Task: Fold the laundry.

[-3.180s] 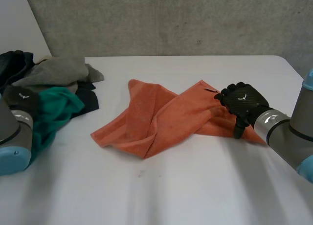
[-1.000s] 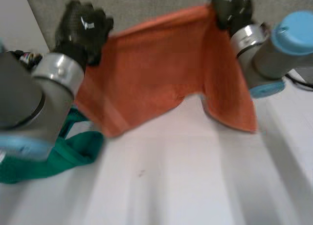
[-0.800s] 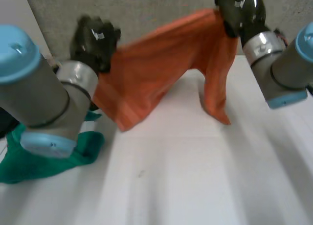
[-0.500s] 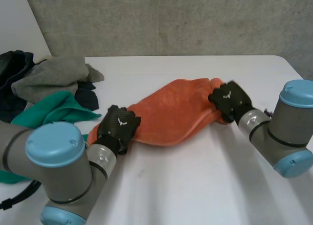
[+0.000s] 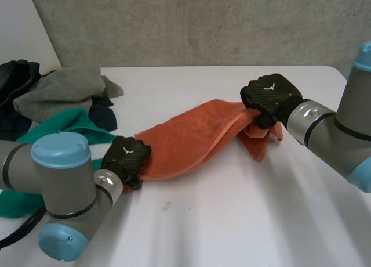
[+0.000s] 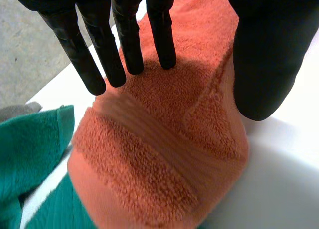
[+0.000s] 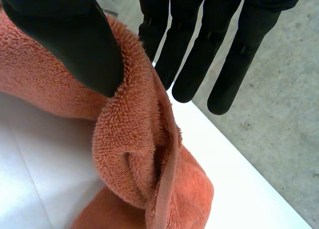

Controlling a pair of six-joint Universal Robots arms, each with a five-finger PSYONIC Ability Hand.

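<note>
Nearest, the left hand point(image 5: 126, 157) pinches the orange towel point(image 5: 185, 136) between straight fingers and thumb, low on the table point(image 5: 220, 220). The towel's long axis runs diagonally away to the right hand point(image 5: 268, 97), likewise clamping its far end (lifted, corner dangling); spreading it flat likely comes next

Orange towel point(image 5: 185, 136) with a ribbed band point(image 6: 164, 157), my black left hand point(image 5: 126, 155) and right hand point(image 5: 268, 96), teal cloth point(image 5: 69, 127) at nine o'clock, white table point(image 5: 232, 220).
</note>
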